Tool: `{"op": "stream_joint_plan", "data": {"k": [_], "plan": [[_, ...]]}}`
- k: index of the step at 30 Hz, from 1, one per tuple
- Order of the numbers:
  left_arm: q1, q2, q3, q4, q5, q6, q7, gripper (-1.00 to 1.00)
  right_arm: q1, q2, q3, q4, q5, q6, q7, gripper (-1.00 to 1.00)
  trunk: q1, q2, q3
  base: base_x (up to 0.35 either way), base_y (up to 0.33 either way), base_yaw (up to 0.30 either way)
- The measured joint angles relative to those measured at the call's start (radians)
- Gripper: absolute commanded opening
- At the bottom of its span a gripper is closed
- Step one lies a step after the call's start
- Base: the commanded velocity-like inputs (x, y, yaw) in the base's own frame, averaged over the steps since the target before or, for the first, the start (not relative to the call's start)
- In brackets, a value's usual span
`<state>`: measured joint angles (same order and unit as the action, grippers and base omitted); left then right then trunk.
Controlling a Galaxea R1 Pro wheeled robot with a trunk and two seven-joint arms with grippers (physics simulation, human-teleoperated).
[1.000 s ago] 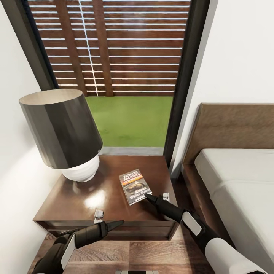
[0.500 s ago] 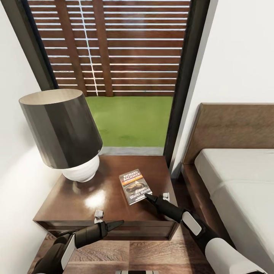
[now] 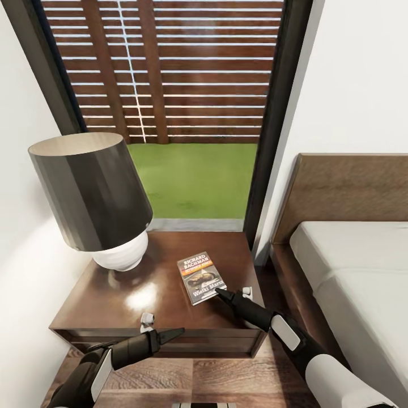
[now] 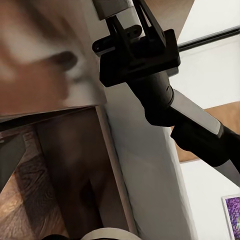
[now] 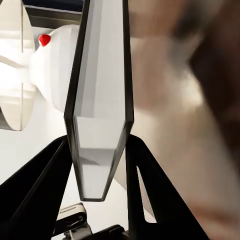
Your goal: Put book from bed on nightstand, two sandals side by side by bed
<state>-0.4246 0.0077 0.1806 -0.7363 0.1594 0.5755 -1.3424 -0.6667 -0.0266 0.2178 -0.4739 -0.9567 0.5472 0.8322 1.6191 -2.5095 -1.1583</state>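
Book (image 3: 202,278) lies flat on the nightstand (image 3: 136,297), toward its front right corner, cover up. The right gripper (image 3: 220,293) meets the book's near corner; in the right wrist view its fingers (image 5: 42,192) sit on either side of the book's edge (image 5: 100,125), pinching it. A lamp (image 3: 93,195) stands at the back left corner. The left gripper (image 3: 173,333) hangs before the front edge, jaws wide open. The bed (image 3: 357,272) lies just beside the nightstand's right side.
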Motion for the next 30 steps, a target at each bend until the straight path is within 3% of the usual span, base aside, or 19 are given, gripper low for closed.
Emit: {"op": "stream_joint_plan", "data": {"k": [2, 3, 30], "plan": [[0.0, 0.0, 0.0, 0.0, 0.0, 0.0, 0.0, 1.0, 0.0, 0.0, 0.0, 0.0, 0.001, 0.0, 0.0, -1.0, 0.0, 0.0, 0.0, 0.0, 0.0, 0.0], [0.0, 0.0, 0.0, 0.0, 0.0, 0.0, 0.0, 1.0, 0.0, 0.0, 0.0, 0.0, 0.0, 0.0, 0.0, 1.0, 0.0, 0.0, 0.0, 0.0, 0.0, 0.0], [0.0, 0.0, 0.0, 0.0, 0.0, 0.0, 0.001, 1.0, 0.0, 0.0, 0.001, 0.0, -0.001, 0.001, 0.0, 1.0, 0.0, 0.0, 0.0, 0.0, 0.0, 0.0]]}}
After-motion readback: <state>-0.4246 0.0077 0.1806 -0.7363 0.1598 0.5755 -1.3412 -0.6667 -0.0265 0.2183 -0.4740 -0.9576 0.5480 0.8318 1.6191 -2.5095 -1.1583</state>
